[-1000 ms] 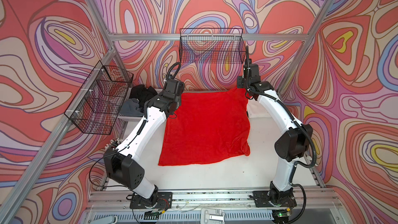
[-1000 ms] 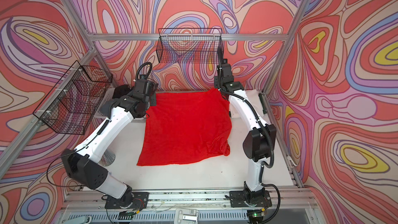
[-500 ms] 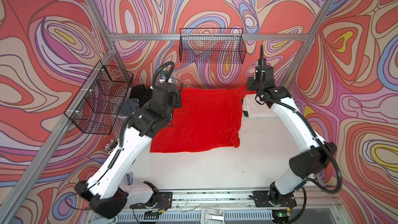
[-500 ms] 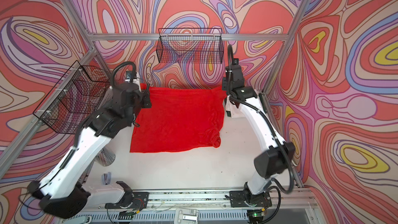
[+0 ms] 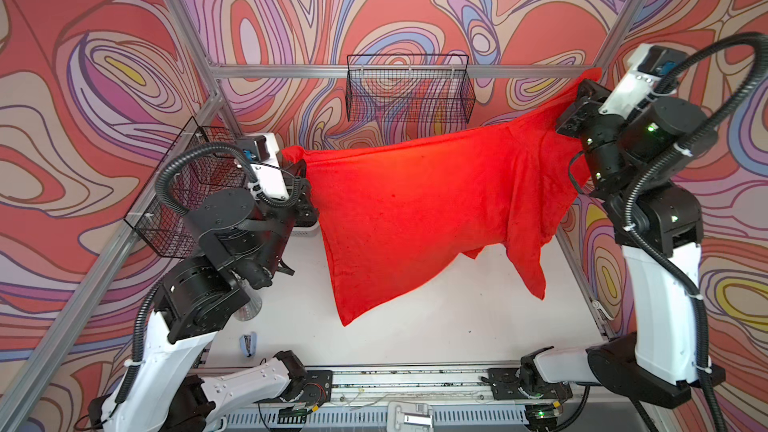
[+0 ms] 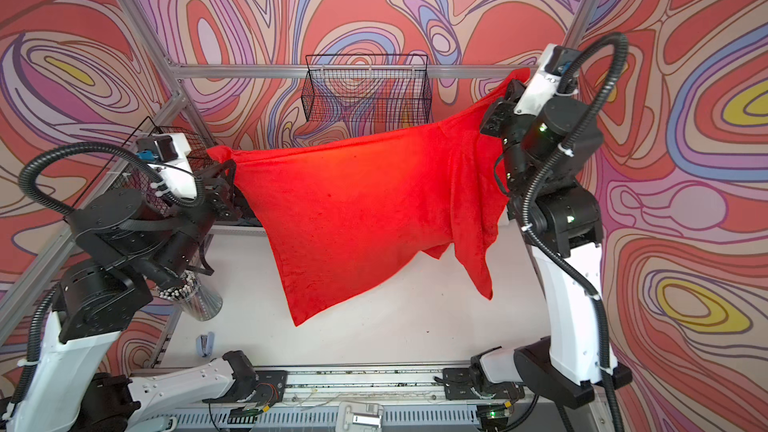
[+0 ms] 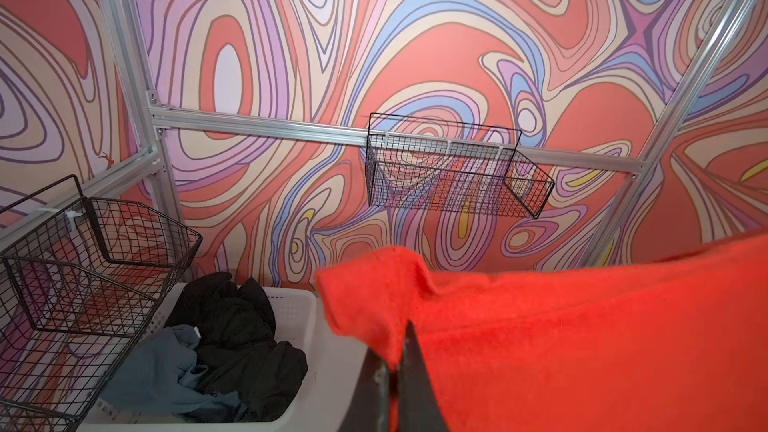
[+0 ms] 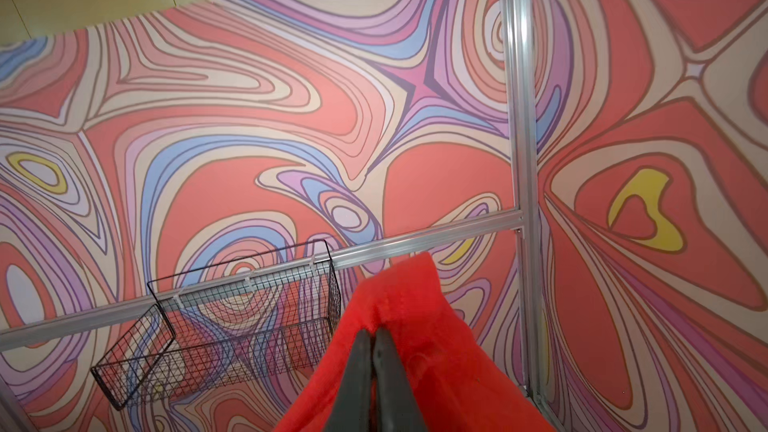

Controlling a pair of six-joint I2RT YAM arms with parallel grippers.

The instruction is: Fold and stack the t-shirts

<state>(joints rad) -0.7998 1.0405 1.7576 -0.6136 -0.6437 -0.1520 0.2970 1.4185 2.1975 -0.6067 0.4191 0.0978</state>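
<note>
The red t-shirt [image 5: 415, 209] [image 6: 357, 209] hangs spread in the air above the white table [image 5: 436, 326], its upper edge stretched between my two grippers. My left gripper [image 5: 305, 168] [image 7: 401, 342] is shut on the shirt's left top corner [image 7: 374, 305]. My right gripper [image 5: 579, 91] [image 8: 372, 332] is shut on the right top corner [image 8: 415, 297] and stands higher. One lower corner droops towards the table's middle, and a sleeve dangles at the right. Black [image 7: 237, 326] and grey [image 7: 162, 367] t-shirts lie crumpled in the white basket [image 7: 299, 297].
A black wire basket [image 5: 409, 89] hangs on the back rail and another [image 5: 195, 184] on the left rail. A cup of pens [image 6: 199, 297] and a small blue stapler [image 5: 248, 344] sit at the table's left front. Aluminium frame posts close the sides.
Both arms rose and drew apart, lifting the red shirt off the table. It lay flat a second ago and now hangs in the air, higher on the right.
</note>
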